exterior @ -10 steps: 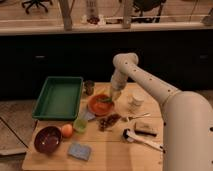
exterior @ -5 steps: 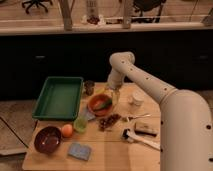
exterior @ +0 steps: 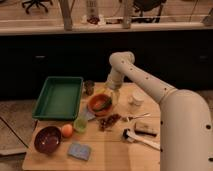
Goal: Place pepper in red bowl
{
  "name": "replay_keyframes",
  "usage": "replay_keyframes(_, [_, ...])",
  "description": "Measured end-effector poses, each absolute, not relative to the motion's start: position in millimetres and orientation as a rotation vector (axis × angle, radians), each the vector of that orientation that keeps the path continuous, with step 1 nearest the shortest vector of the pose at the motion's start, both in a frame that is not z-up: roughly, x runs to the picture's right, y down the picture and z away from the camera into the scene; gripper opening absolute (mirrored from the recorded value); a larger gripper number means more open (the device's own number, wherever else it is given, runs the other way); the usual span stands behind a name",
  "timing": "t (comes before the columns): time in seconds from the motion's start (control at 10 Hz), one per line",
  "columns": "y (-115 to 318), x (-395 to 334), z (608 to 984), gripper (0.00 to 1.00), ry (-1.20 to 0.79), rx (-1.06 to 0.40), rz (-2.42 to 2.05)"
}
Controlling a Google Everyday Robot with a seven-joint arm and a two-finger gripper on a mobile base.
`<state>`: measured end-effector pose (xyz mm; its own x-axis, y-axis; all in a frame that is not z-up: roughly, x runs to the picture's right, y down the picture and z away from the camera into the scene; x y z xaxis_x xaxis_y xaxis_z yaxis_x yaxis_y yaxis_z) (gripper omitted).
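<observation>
The orange-red bowl (exterior: 93,106) stands near the middle of the wooden table. A dark-green curved pepper (exterior: 103,104) lies inside it, toward the right side. My gripper (exterior: 113,94) hangs from the white arm just above and to the right of the bowl's far rim, close over the pepper. I cannot make out whether it touches the pepper.
A green tray (exterior: 58,97) sits at the left. A maroon bowl (exterior: 47,139), an orange (exterior: 67,130), a light-green cup (exterior: 80,125) and a blue sponge (exterior: 79,150) lie front left. A dark can (exterior: 89,87), a white cup (exterior: 135,100), dark snacks (exterior: 108,121) and a white-handled tool (exterior: 144,141) surround the red bowl.
The gripper has shifted slightly to the left, still near the bowl's far right rim. The bowl has not moved.
</observation>
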<state>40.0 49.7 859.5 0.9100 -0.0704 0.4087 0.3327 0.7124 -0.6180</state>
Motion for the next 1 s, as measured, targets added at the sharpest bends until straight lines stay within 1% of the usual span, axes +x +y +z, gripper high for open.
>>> replay_keyframes(1.0, [53.7,45.6,862.8,0.80,-0.383,-0.763,-0.225])
